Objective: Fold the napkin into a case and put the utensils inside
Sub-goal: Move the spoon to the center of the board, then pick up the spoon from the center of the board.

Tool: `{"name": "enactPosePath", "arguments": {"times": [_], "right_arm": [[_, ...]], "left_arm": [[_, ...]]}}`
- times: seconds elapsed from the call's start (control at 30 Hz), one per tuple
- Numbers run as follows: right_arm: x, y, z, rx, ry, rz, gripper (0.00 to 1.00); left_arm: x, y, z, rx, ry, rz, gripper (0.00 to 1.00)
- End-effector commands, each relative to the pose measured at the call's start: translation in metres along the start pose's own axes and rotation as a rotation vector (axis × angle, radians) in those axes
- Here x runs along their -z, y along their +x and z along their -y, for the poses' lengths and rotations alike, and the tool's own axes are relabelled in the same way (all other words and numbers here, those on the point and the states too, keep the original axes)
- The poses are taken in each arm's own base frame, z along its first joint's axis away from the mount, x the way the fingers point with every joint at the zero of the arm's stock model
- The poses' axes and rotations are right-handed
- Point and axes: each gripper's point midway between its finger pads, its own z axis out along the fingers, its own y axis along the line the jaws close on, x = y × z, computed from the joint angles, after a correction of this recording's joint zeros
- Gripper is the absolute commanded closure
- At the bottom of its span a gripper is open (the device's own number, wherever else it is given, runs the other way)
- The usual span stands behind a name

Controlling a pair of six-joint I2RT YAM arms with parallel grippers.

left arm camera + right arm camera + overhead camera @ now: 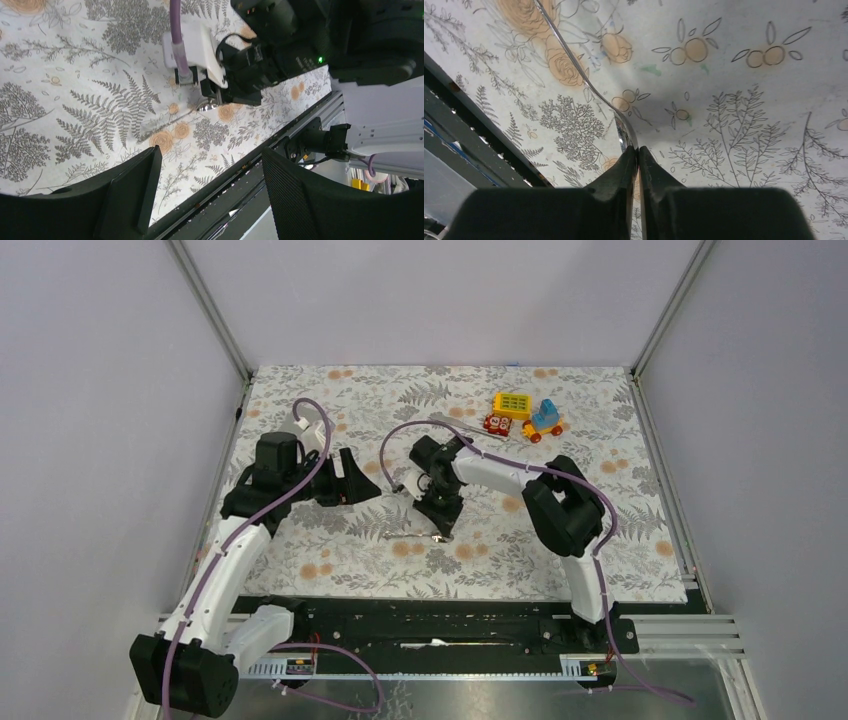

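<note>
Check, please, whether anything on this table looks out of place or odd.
The toy blocks at the far right of the tablecloth look out of place for a cutlery job. Also odd: no grey napkin shows in any view, though the right fingers are shut on a utensil.

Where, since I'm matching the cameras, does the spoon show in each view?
Top external: spoon lower centre, left of the right gripper.
Left wrist: centre, bowl below that gripper.
Right wrist: from top left down into the gripper.
Shared landmark: right gripper, shut on the spoon.
</note>
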Motion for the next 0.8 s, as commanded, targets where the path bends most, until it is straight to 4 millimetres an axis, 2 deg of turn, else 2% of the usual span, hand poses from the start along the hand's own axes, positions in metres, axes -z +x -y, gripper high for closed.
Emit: {"name": "enactPosePath", "arguments": {"times": [0.0,0.03,0.13,0.2,0.27,0.33,0.4,0.47,0.5,0.53,0.57,0.63,0.7,0.77], "right_arm": [[0.007,-0.007,0.003,0.02,-0.014,-0.029,0.8],[0.01,-0.012,0.005,0.014,-0.002,-0.017,0.77],[0.023,-0.029,0.011,-0.031,0.069,0.085,0.55],[0.041,-0.042,0.016,-0.079,0.108,0.178,0.42],[0.063,-0.048,0.025,-0.16,0.136,0.272,0.35],[0.088,-0.047,0.042,-0.288,0.168,0.369,0.34],[0.116,-0.03,0.073,-0.508,0.241,0.465,0.32],[0.141,0.01,0.11,-0.789,0.346,0.547,0.29],[0.151,0.03,0.119,-0.903,0.358,0.591,0.28],[0.162,0.049,0.124,-1.007,0.349,0.653,0.27],[0.156,0.076,0.129,-1.108,0.336,0.67,0.27],[0.156,0.099,0.124,-1.162,0.348,0.748,0.27],[0.156,0.115,0.118,-1.179,0.401,0.809,0.19],[0.155,0.121,0.109,-1.162,0.403,0.869,0.16]], "left_arm": [[0.0,0.005,-0.001,-0.041,0.019,0.007,0.22],[0.0,0.007,-0.001,-0.04,0.02,0.002,0.22],[-0.002,0.011,-0.003,-0.031,0.023,-0.009,0.22],[-0.003,0.013,-0.003,-0.016,0.029,-0.022,0.22],[-0.007,0.016,-0.004,-0.003,0.023,-0.036,0.21],[-0.012,0.02,-0.004,0.0,-0.005,-0.049,0.22],[-0.019,0.023,-0.004,0.002,-0.055,-0.052,0.22],[-0.027,0.027,0.001,-0.005,-0.126,-0.048,0.22],[-0.032,0.032,0.004,-0.011,-0.169,-0.047,0.22],[-0.037,0.036,0.006,-0.008,-0.213,-0.051,0.22],[-0.045,0.042,0.001,-0.006,-0.291,-0.047,0.21],[-0.059,0.055,0.003,0.0,-0.39,-0.051,0.17],[-0.073,0.07,0.006,-0.006,-0.479,-0.047,0.19],[-0.088,0.083,0.015,-0.054,-0.536,-0.038,0.23]]}}
